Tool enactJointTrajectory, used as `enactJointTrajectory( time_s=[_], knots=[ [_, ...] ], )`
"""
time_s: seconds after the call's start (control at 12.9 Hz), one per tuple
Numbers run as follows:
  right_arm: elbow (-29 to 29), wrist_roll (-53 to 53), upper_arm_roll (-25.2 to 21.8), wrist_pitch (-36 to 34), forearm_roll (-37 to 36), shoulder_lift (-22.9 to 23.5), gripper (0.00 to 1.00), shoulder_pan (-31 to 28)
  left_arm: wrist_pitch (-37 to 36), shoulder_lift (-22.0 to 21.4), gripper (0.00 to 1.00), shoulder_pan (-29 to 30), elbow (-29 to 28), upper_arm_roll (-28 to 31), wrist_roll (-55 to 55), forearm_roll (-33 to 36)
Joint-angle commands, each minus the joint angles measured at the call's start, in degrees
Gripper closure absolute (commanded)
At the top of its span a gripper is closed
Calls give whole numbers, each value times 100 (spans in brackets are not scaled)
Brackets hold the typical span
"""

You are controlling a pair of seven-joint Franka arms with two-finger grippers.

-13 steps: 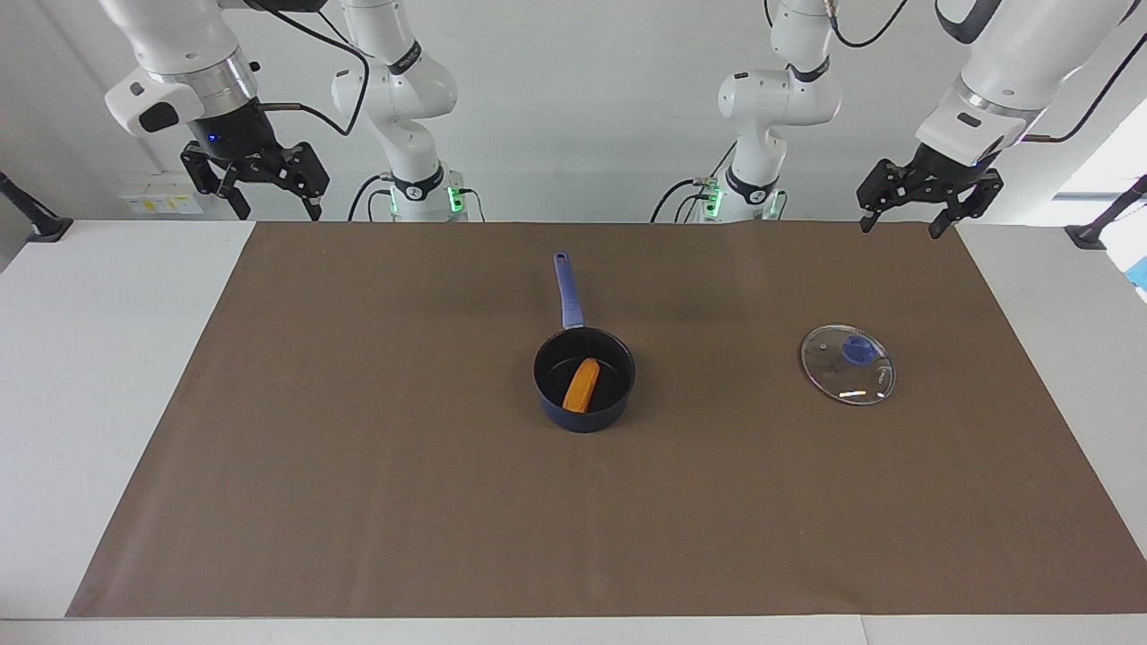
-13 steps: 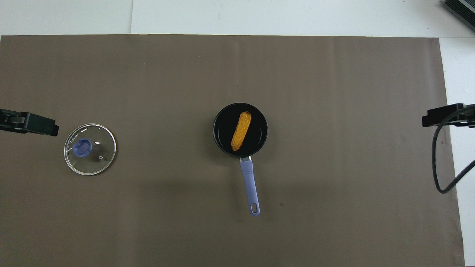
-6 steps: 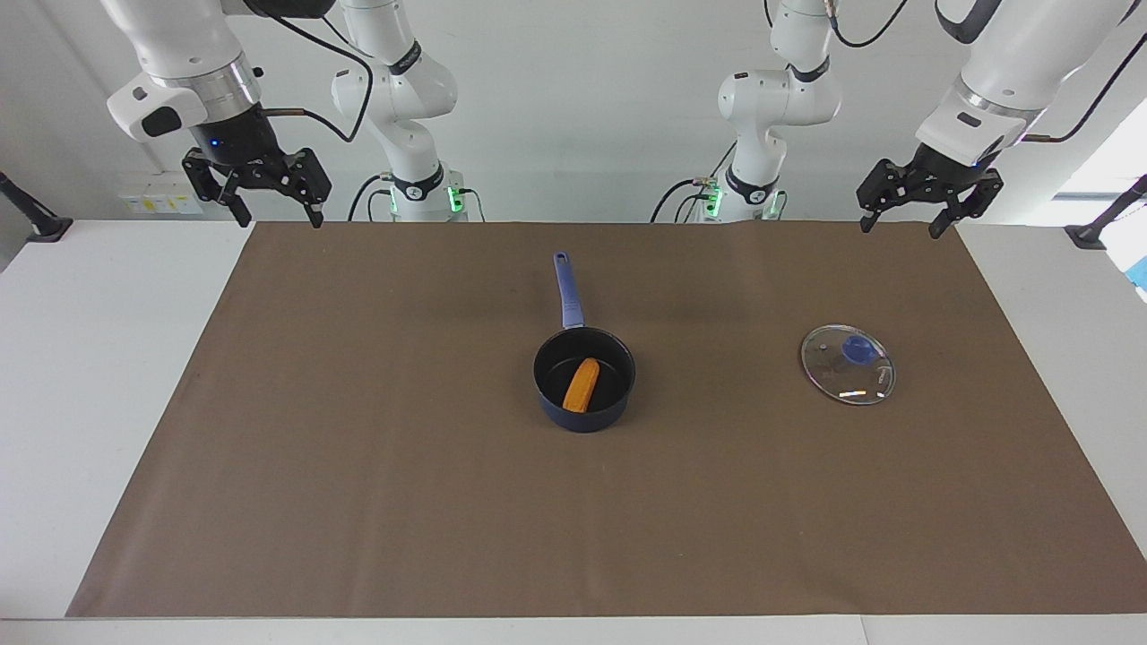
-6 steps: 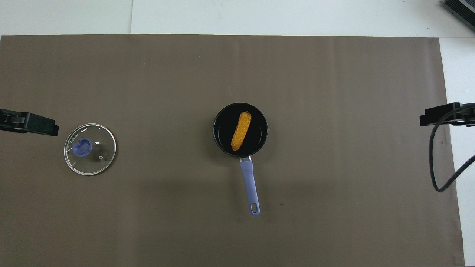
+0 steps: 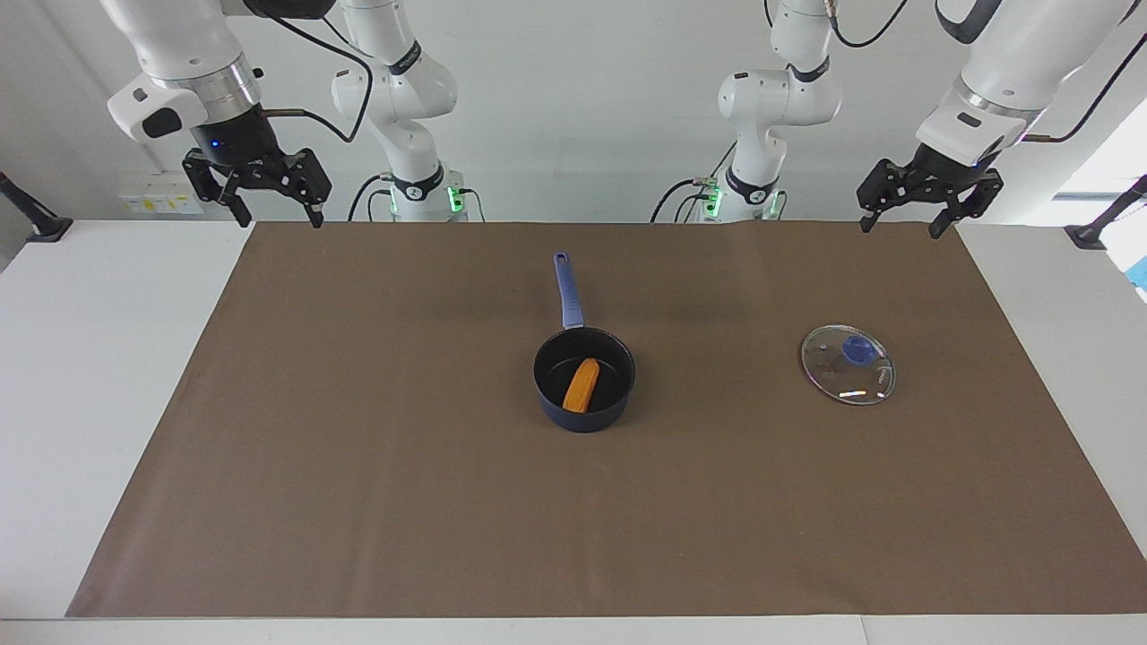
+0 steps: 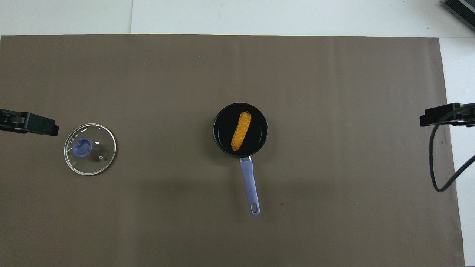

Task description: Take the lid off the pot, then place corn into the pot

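- corn [image 5: 581,385] lies in pot [image 5: 584,380] mid-worktop [image 5: 107,376]; lid [image 5: 848,365] flat, toward my left arm's end.
- My left end effector [image 5: 905,218] and right end effector [image 5: 276,213]: spread wide, empty, raised over the mat's [image 5: 358,448] left and right sides, well apart from pot.

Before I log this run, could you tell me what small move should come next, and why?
Probably none beyond holding both arms parked. The corn already lies inside the pot, the lid rests flat on the mat toward the left arm's end, and the left gripper and right gripper hang open, holding nothing.
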Motion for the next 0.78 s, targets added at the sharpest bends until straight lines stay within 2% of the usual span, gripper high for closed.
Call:
enactJointTrajectory(
  time_s=[0.0, 0.7],
  knots=[
    [-71, -201, 19, -83, -94, -66, 0, -63, -72, -63, 0, 11, -23, -7, -5, 12],
    [-80, -210, 10, -110, -270, -84, 0, -63, -72, -63, 0, 11, -23, -7, -14, 12]
  ],
)
